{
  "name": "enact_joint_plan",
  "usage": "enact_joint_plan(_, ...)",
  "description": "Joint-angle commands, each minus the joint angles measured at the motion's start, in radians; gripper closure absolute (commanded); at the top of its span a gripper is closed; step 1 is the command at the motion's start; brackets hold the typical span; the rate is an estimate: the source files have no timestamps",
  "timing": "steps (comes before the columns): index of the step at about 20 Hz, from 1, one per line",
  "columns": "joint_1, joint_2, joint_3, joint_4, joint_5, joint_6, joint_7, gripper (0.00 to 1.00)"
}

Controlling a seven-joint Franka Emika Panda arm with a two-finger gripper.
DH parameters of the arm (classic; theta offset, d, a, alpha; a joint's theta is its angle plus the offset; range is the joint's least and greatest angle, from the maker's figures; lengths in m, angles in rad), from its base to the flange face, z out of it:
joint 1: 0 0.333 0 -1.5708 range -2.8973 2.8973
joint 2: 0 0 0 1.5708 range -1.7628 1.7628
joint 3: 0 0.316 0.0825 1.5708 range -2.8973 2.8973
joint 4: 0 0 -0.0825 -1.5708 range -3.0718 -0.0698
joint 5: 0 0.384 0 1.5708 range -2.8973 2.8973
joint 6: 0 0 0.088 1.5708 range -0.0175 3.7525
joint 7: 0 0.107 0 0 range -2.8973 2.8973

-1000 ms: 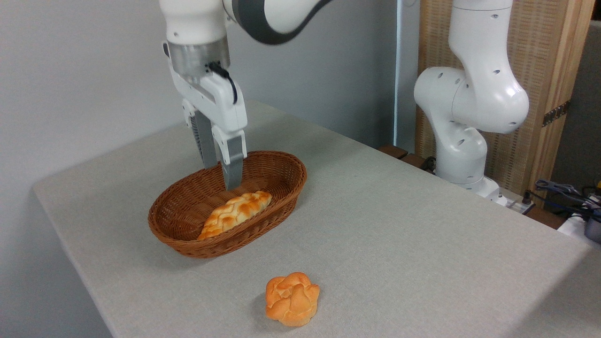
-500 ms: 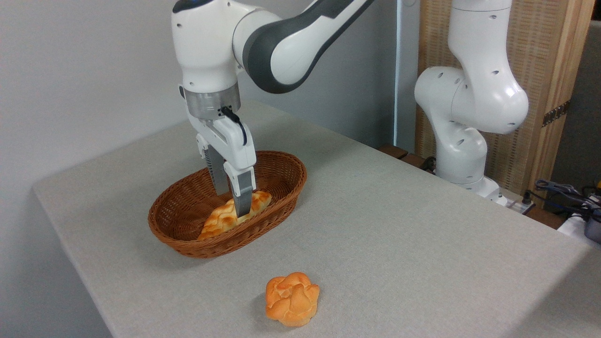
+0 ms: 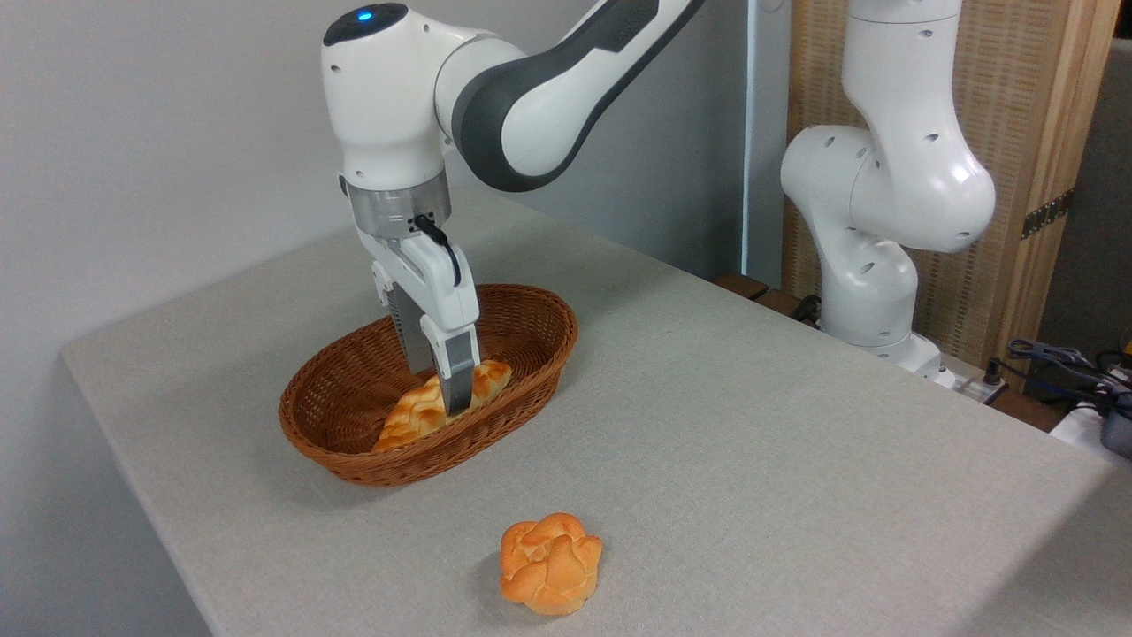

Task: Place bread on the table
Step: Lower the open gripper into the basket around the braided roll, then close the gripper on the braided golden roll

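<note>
- The bread [image 3: 416, 416] is a braided, leaf-shaped loaf, pale yellow with toasted orange-brown patches, lying in a brown wicker basket [image 3: 345, 433].
- The hand [image 3: 442, 402] reaches straight down with a finger on either side of the loaf's middle; whether it pinches yet I cannot tell.
- The worktop [image 3: 752, 425] is grey-beige cloth; a round orange bun [image 3: 550, 564] sits nearer the camera than the hand, and a pale wall stands behind.
- The loaf's long axis runs along the basket, from lower left of the hand to upper right.

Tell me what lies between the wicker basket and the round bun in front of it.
Nothing: in the camera view, only bare table cloth separates the basket from the bun.
</note>
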Motion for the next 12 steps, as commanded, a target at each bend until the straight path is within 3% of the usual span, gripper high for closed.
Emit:
enact_joint_plan(1,-0.004,0.000,0.002,-0.015,0.000,0.030,0.010,0.00)
enact_joint_plan(5,-0.004,0.014,-0.006,-0.021,0.002,0.030,0.012,0.00)
enact_joint_plan(7,-0.004,0.022,-0.018,-0.028,0.041,0.031,0.010,0.06)
enact_joint_plan(8,-0.004,0.028,-0.024,-0.032,0.046,0.034,0.009,0.10)
enact_joint_plan(10,-0.004,0.030,-0.024,-0.032,0.045,0.036,0.009,0.30)
enact_joint_plan(11,-0.004,0.030,-0.024,-0.031,0.043,0.036,0.010,0.44)
enact_joint_plan(12,-0.004,0.030,-0.024,-0.031,0.042,0.036,0.010,0.50)
